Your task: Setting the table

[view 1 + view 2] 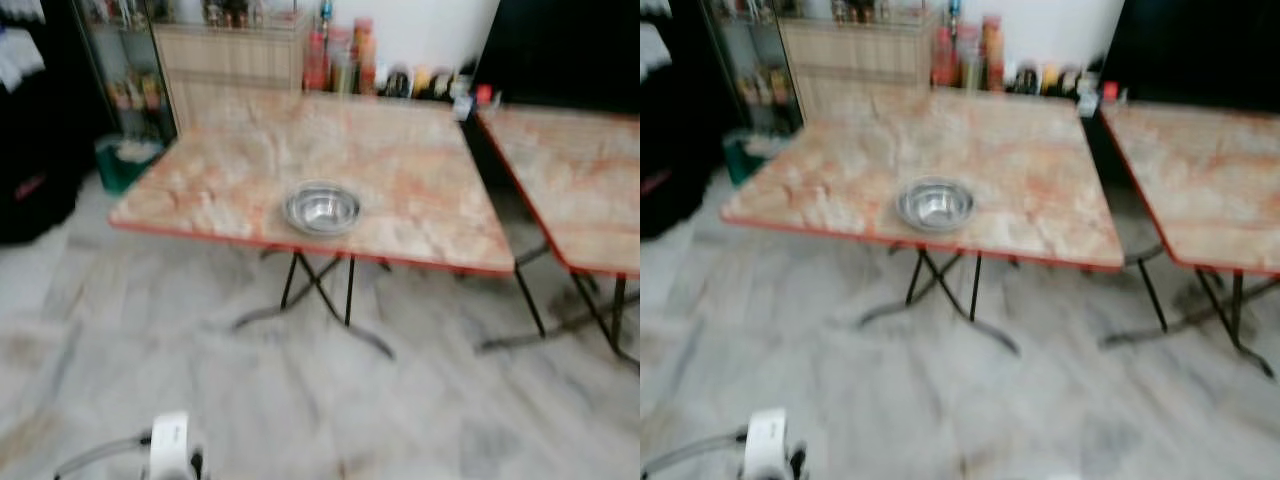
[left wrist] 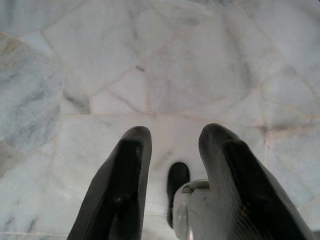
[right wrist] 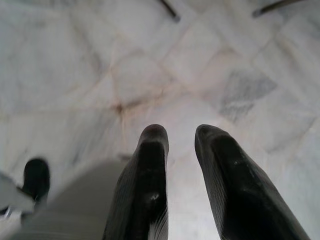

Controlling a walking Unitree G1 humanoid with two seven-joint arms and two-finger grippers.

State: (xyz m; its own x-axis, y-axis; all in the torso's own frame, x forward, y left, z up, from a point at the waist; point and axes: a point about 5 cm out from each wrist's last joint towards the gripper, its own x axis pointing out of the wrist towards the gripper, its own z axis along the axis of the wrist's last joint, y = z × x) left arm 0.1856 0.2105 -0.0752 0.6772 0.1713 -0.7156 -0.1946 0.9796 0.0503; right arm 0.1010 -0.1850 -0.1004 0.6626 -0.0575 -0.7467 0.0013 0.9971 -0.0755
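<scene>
A shiny steel bowl (image 1: 322,209) rests upright near the front edge of a marble-patterned folding table (image 1: 240,160) with a red rim. Both arms hang low over the floor. In the left wrist view my left gripper (image 2: 172,145) is open, its two black fingers apart above pale floor tiles, holding nothing. In the right wrist view my right gripper (image 3: 181,137) is likewise open and empty over the tiles. The left arm's white wrist part (image 1: 170,445) pokes in at the bottom of the eye view.
A second matching table (image 1: 580,180) stands to the right, with a narrow gap between the two. Bottles and jars (image 1: 345,60) line the back wall beside a wooden cabinet (image 1: 230,55). A green bin (image 1: 120,160) sits at the left. Open marble floor (image 1: 300,400) lies ahead.
</scene>
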